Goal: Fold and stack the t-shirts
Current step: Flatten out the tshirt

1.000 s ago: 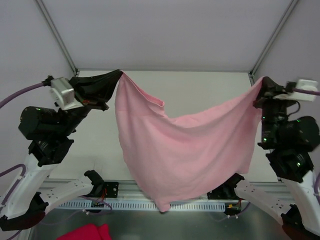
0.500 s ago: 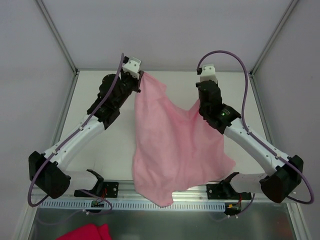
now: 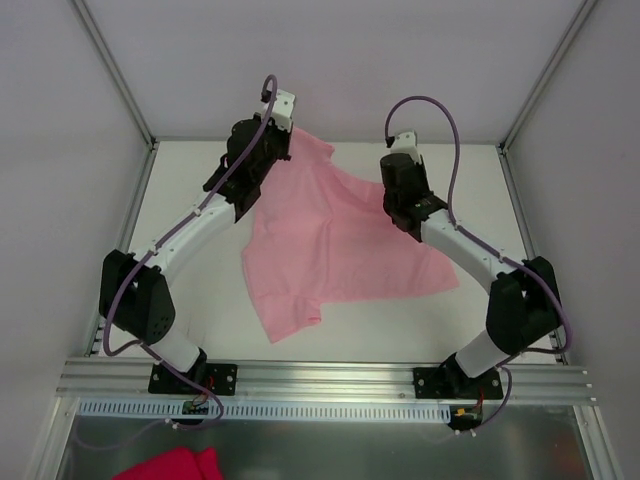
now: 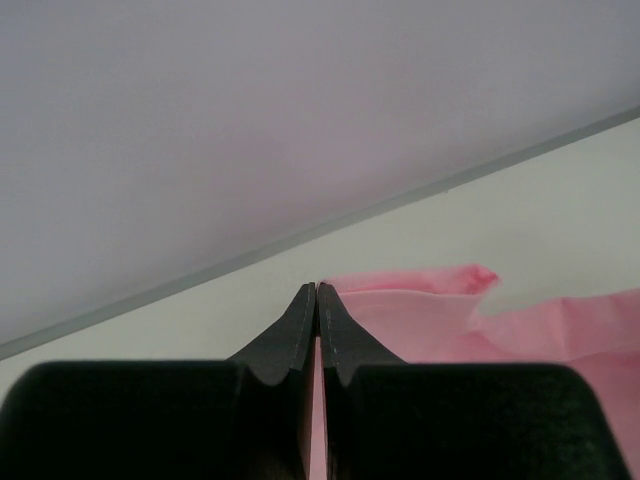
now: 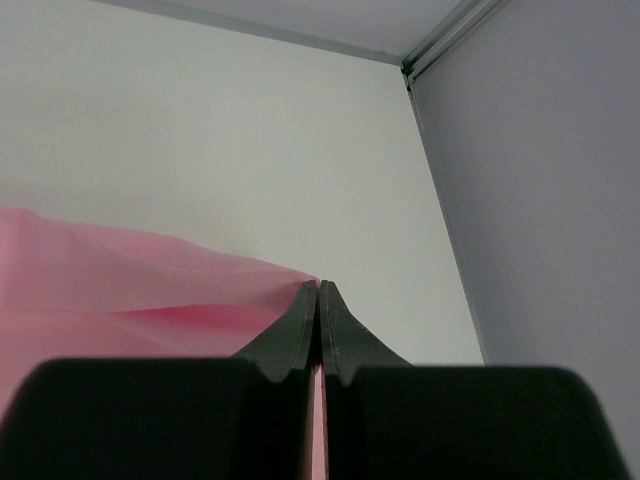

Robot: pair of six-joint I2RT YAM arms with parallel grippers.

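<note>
One pale pink t-shirt (image 3: 330, 240) hangs from both grippers, its lower part resting on the white table. My left gripper (image 3: 288, 143) is shut on its far left corner, near the back edge. In the left wrist view a strip of pink cloth (image 4: 420, 320) runs between the closed jaws of the left gripper (image 4: 317, 287). My right gripper (image 3: 388, 192) is shut on the shirt's far right edge. In the right wrist view the right gripper (image 5: 318, 285) pinches pink fabric (image 5: 120, 285) that spreads off to the left.
The white table (image 3: 190, 270) is framed by grey walls and a metal rail (image 3: 320, 375) at the near edge. A deep magenta cloth (image 3: 175, 465) lies below the rail at the bottom left. The back wall stands close behind both grippers.
Both arms swung from wide apart and raised to stretched far out over the table. The shirt went from hanging between the grippers to resting its lower part on the table.
</note>
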